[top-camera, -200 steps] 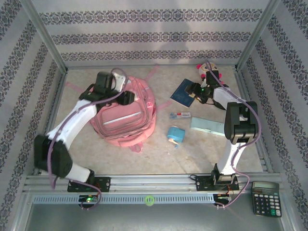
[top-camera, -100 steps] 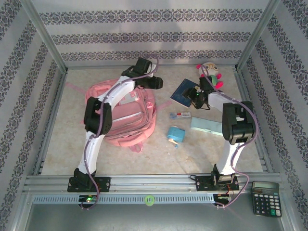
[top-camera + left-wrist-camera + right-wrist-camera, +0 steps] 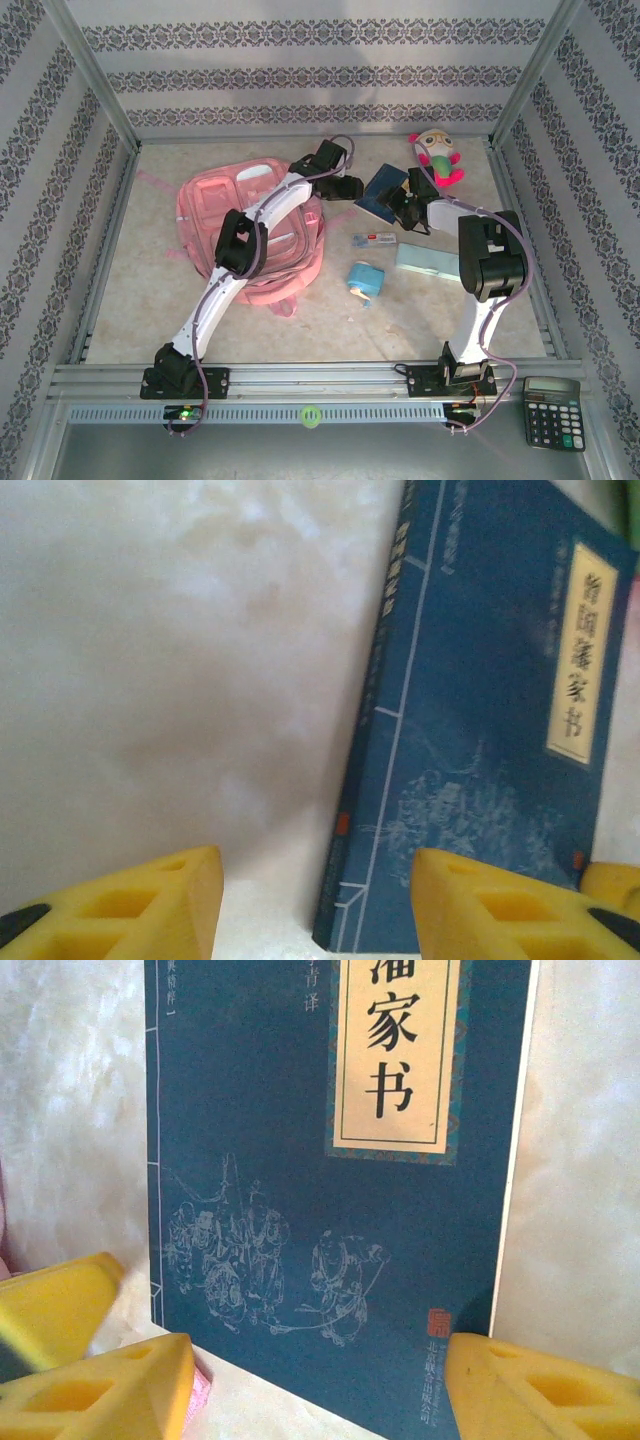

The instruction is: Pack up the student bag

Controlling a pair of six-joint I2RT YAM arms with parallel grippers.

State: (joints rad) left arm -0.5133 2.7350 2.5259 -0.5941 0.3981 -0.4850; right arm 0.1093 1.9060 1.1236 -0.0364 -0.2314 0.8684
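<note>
Starting with the overhead view, the student bag (image 3: 205, 205) is seen lying flat, left of centre on the table (image 3: 140, 300), pockets upward, with the left arm stretched diagonally across it. The left gripper (image 3: 352, 190) is placed just past the bag's upper right edge, at one side of a blue book (image 3: 378, 192). The right gripper (image 3: 402, 207) is set at the book's other side. A plush toy (image 3: 437, 155) is found up and right of the book, while a small white box (image 3: 374, 239), a pale blue pencil case (image 3: 428, 260) and a small light blue item (image 3: 366, 279) are spread below it (a calculator (image 3: 552, 410) sits at lower right).

From the left wrist camera, the left gripper's yellow fingers (image 3: 150, 910) are shown well apart along the bottom edge, with nothing pinched. The book's near corner is seen in the gap; contact cannot be judged.

From the right wrist camera, the right gripper's jaws are likewise held wide and empty. The book's lower edge, with its line drawing of figures and cream title label, is framed between the yellow fingers (image 3: 550, 1390). A further yellow pad (image 3: 50, 1310) is glimpsed at the left edge.
</note>
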